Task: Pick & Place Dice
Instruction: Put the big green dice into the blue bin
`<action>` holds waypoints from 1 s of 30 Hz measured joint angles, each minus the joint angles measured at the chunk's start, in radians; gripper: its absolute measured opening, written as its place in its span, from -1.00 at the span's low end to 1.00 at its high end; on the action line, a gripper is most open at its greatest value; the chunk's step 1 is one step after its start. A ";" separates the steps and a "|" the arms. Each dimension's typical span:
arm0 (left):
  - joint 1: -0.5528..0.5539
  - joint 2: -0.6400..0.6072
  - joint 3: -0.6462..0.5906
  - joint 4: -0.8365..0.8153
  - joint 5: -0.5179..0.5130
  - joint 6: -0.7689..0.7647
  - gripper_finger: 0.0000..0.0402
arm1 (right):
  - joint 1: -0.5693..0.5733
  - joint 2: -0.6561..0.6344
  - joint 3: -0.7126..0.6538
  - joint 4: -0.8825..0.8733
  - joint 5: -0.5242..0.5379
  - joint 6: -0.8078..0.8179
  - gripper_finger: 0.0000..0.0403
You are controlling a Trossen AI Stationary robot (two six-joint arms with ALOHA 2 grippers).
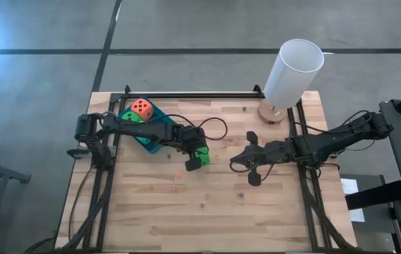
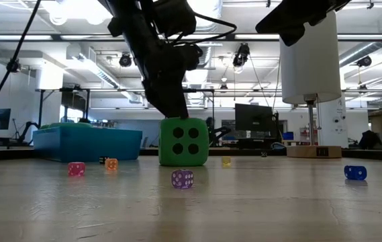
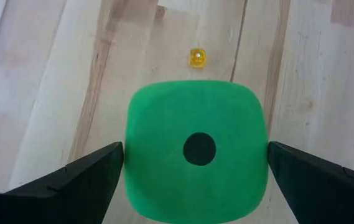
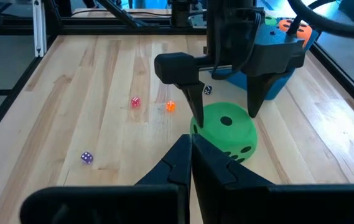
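A bright green die [image 3: 195, 149] sits flat on the table near its middle, one-pip face up; it also shows in the low view [image 2: 184, 142]. My left gripper [image 1: 197, 156] is open and hangs over it, a fingertip on either side of the die. The blue tray [image 1: 153, 139] at the far left holds an orange-red die [image 1: 142, 108] and a second green die [image 1: 130, 118]. My right gripper [image 4: 191, 146] hovers shut, right of the die and pointing at it. My left gripper's fingertips [image 3: 111, 163] stand right at two opposite sides of the green die [image 3: 130, 155]. I cannot tell whether they touch it. The fingers come from above, slanting down. The die rests with its bottom face on the table.
Tiny dice lie scattered on the wood: pink [image 2: 76, 169], orange [image 2: 111, 163], purple [image 2: 182, 179], yellow [image 2: 226, 161], blue [image 2: 355, 173]. A white cylinder on a wooden base [image 1: 293, 70] stands at the far right. Black rails [image 1: 300, 134] run along the table's sides.
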 joint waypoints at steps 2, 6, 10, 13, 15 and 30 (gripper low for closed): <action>0.000 0.001 0.000 0.000 0.001 0.000 0.98 | 0.000 0.000 0.000 0.000 0.000 0.000 -0.96; 0.000 0.013 0.000 0.007 -0.001 0.003 0.99 | 0.000 0.000 0.000 0.000 0.000 0.000 -0.96; -0.001 0.028 0.000 0.016 -0.002 0.003 0.99 | 0.000 0.000 0.000 -0.001 0.000 0.000 -0.96; -0.001 0.035 0.000 0.020 -0.005 0.000 0.99 | 0.000 0.000 0.000 -0.001 0.000 0.000 -0.96; -0.001 0.035 0.000 0.020 -0.005 0.000 0.98 | 0.000 0.000 0.000 0.001 0.000 0.000 -0.96; -0.001 0.036 0.000 0.017 -0.006 0.000 0.98 | 0.000 0.000 0.000 0.000 0.000 0.000 -0.96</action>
